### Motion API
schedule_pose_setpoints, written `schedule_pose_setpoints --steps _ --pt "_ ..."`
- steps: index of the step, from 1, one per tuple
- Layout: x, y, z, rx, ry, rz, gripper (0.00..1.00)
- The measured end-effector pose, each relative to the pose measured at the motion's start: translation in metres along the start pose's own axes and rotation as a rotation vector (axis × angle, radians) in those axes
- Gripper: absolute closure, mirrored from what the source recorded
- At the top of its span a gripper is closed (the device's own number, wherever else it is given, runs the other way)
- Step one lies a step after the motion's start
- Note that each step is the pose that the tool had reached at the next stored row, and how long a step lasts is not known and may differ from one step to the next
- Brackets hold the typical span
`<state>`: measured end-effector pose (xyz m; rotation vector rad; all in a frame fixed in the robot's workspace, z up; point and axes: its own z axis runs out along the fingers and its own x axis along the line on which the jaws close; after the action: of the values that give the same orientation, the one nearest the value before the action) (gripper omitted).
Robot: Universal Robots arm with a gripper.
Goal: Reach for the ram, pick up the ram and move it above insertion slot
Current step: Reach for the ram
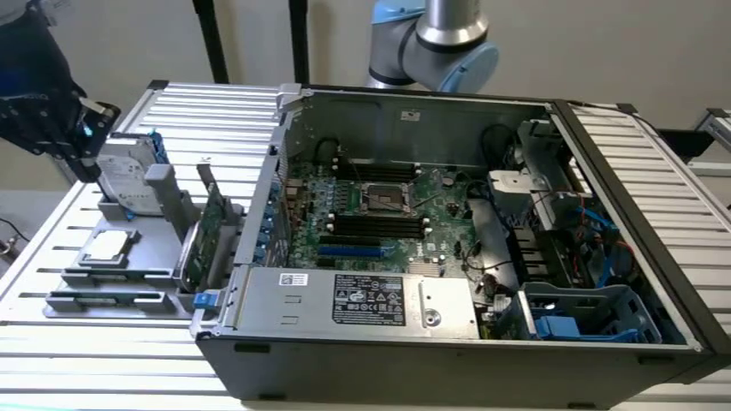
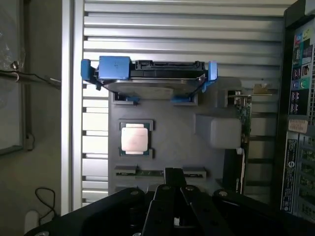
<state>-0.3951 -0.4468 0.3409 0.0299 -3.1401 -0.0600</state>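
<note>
The slatted metal table (image 1: 103, 368) is carrying everything, and the open computer case (image 1: 457, 342) is taking most of it, on the exterior view's right. The robot arm (image 1: 440, 38) is rising behind the case. On the exterior view's left a grey holder block (image 2: 167, 123) is lying on the table and keeping the spare parts. The hard drive (image 2: 147, 78) in its blue carrier is standing on edge at one end. The green expansion card (image 1: 211, 227) is standing on the side nearest the case, and the processor chip (image 2: 136, 138) is lying flat. The ram (image 2: 158, 173) is lying in a narrow groove at the end away from the hard drive.

The gripper (image 2: 173, 183) is hanging above this block, and in the wrist view its tip is lining up with the middle of the ram. It is shut. The ram is sitting in its groove, so nothing is being carried.

The insertion slot (image 1: 371, 224) is 1 of several black rows on the green board inside the case, well apart from the ram.

I am judging that step 1 of 3, the reach, is in hand. It is calling for a straight descent, centred on the thin stick, with a grip across its 2 long faces. The gripper should be keeping clear of the groove walls and the chip just beside.
</note>
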Motion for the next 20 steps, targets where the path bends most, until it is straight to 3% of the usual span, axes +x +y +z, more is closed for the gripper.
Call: schedule_pose_setpoints --steps 13,16,20 --pt "0.001 -0.059 -0.0008 0.0 0.0002 0.0 0.89" --pt "0.001 -0.0621 -0.0009 0.0001 0.0005 -0.012 0.89" --pt "0.001 -0.0622 -0.0007 0.0001 0.0031 -0.082 0.89"
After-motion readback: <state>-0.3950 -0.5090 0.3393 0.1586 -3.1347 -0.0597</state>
